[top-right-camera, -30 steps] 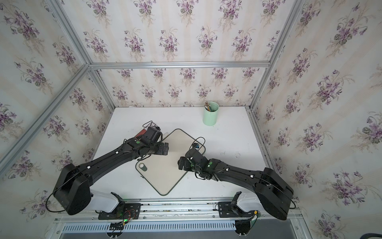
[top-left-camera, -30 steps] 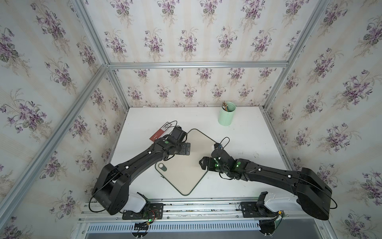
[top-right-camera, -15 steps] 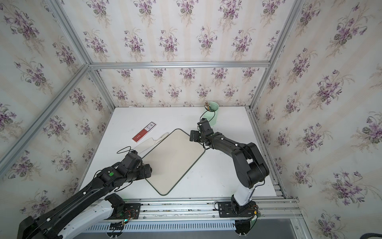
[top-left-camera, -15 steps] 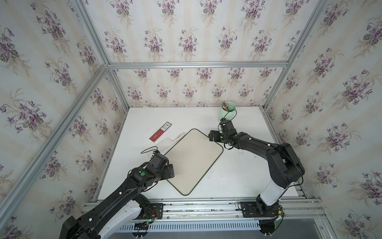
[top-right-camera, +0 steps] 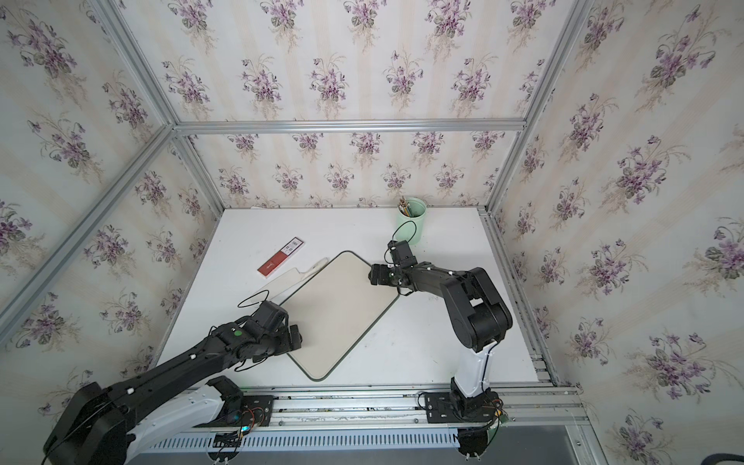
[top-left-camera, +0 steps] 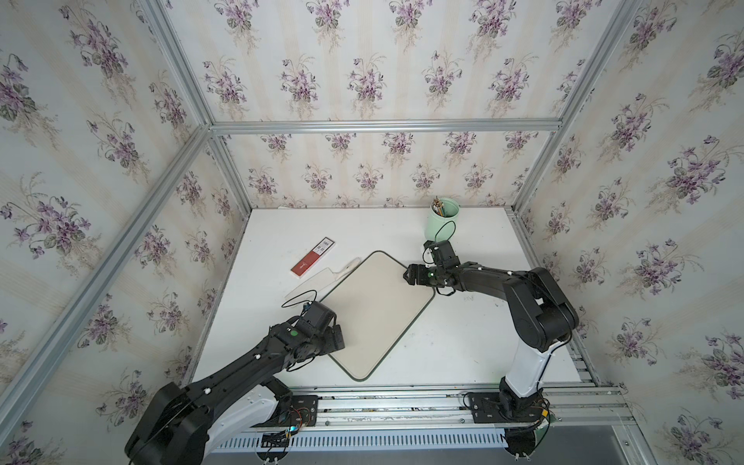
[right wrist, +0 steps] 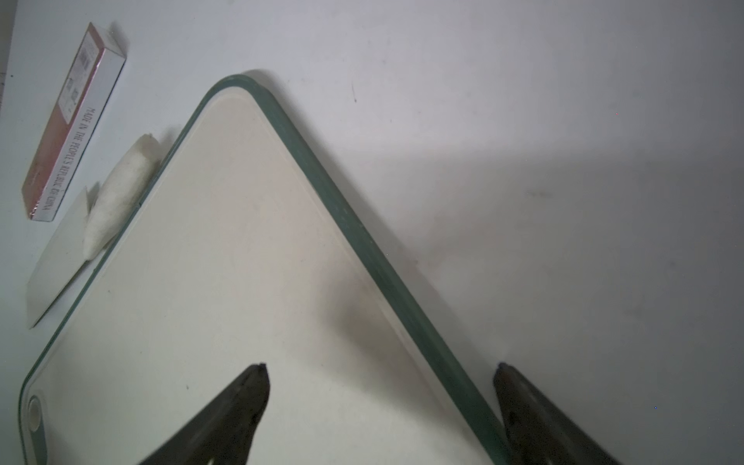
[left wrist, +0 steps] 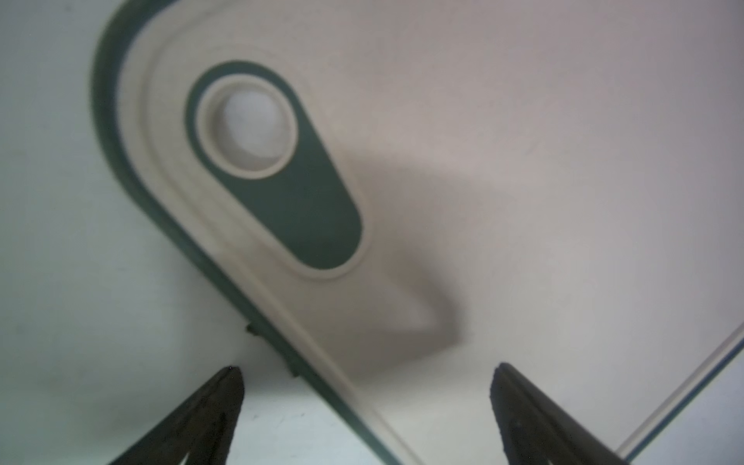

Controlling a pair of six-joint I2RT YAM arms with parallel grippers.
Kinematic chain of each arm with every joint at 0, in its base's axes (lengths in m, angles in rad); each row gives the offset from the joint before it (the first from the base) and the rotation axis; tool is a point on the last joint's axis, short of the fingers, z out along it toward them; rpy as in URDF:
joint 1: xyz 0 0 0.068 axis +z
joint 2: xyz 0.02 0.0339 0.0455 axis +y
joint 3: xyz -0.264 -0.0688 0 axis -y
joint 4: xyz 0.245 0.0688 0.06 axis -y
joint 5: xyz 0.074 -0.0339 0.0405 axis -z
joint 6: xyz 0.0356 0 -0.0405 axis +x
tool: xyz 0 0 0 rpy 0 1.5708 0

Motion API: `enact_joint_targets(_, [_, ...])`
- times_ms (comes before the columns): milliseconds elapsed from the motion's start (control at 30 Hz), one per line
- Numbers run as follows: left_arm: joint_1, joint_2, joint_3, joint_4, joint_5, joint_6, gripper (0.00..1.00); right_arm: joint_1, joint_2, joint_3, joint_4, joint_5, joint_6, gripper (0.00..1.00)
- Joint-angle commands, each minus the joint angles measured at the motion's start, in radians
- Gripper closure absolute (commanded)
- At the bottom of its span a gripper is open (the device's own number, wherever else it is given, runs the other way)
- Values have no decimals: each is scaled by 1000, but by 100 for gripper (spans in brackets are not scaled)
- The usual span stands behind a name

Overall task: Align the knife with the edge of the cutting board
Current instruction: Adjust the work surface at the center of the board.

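The beige cutting board (top-left-camera: 378, 314) (top-right-camera: 342, 310) lies at an angle mid-table. The cream knife (top-left-camera: 318, 280) (top-right-camera: 284, 280) (right wrist: 60, 257) lies flat on the table along the board's far-left long edge, its handle (right wrist: 120, 193) against the green rim. My left gripper (top-left-camera: 337, 337) (left wrist: 366, 370) is open, its jaws astride the board's rim beside the green oval tab (left wrist: 282, 181). My right gripper (top-left-camera: 410, 275) (right wrist: 378, 366) is open at the board's far right edge, one finger over the board (right wrist: 241, 282) and the other over the table.
A slim red-and-white box (top-left-camera: 313, 257) (right wrist: 68, 120) lies just beyond the knife. A mint cup of pencils (top-left-camera: 441, 219) stands at the back right behind my right wrist. Papered walls close in three sides, and a metal rail (top-left-camera: 402, 396) runs along the front.
My left gripper left the knife side and came to the board's tab corner. The right gripper swung from the near edge to the far right edge. Board and knife stay put.
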Motion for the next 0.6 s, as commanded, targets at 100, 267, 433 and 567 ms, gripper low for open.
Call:
enact_joint_targets(100, [17,168,97,150,40,85,1,10,-247,-304,59,-162,145,13])
enact_joint_targets(267, [17,309,193,251,99,144,1,10,-427,-485,73,-159,202,14])
enact_joint_targets(433, [18,458,325,267,128,211,1,21,-492,-576,134,-200,270,14])
enact_joint_targets(567, [54,549,416,265,152,249,1,74,-461,-602,215,-217,319,15])
